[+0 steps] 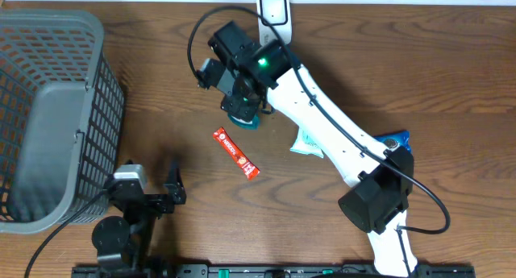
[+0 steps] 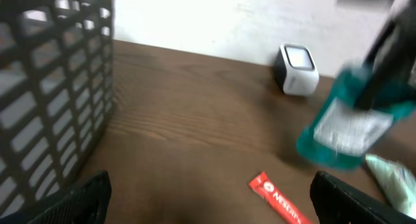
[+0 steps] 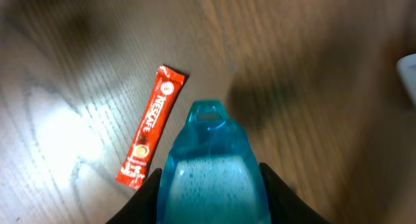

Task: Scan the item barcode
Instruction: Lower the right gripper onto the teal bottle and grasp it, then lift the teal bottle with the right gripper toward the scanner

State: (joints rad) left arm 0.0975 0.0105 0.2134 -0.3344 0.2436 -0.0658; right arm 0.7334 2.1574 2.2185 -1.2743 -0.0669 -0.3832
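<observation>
Sitting inside right pincer [image 3: 212, 201]: teal pouch [image 3: 208, 152]

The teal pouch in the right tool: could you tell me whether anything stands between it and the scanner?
Nothing visible does. The pouch, gripped by the right tool, hangs near the scanner with only bare table between; the sachet lies aside.

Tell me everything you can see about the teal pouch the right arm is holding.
The teal pouch looks like soft, translucent blue-green plastic, with a hang-hole tab at one end and a white label on one face. The right gripper pinches it from both sides and holds it tilted, seemingly clear of the wooden table, near the white scanner.
</observation>
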